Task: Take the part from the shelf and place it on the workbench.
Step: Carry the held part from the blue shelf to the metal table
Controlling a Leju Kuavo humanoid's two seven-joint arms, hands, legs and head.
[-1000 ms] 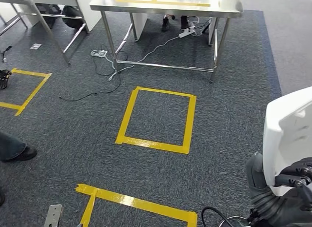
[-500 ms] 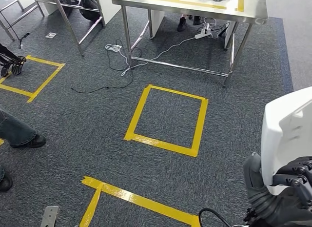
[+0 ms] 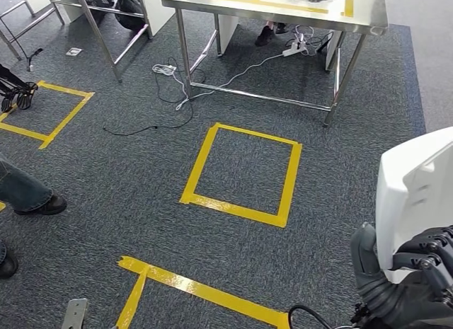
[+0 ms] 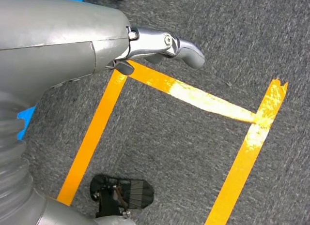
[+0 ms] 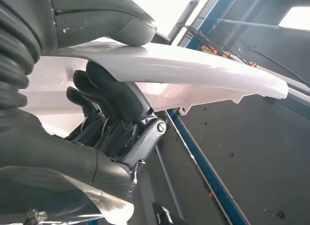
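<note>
One white part (image 3: 414,194) is sitting at 4 o'clock in the head view, where the right robot hand (image 3: 422,262) is gripping it, fingers (image 5: 109,97) wrapping its edge. The left robot hand (image 4: 109,46) is hanging over the carpet, holding nothing, fingers extended. One steel bench (image 3: 369,18) is standing at 12 o'clock. One taped square (image 3: 243,173) is lying between; cables (image 3: 176,88) are trailing at 11 o'clock.

R robot hand (image 5: 109,118) grips white part (image 5: 190,65) | blue frame bars (image 5: 205,172) behind
</note>
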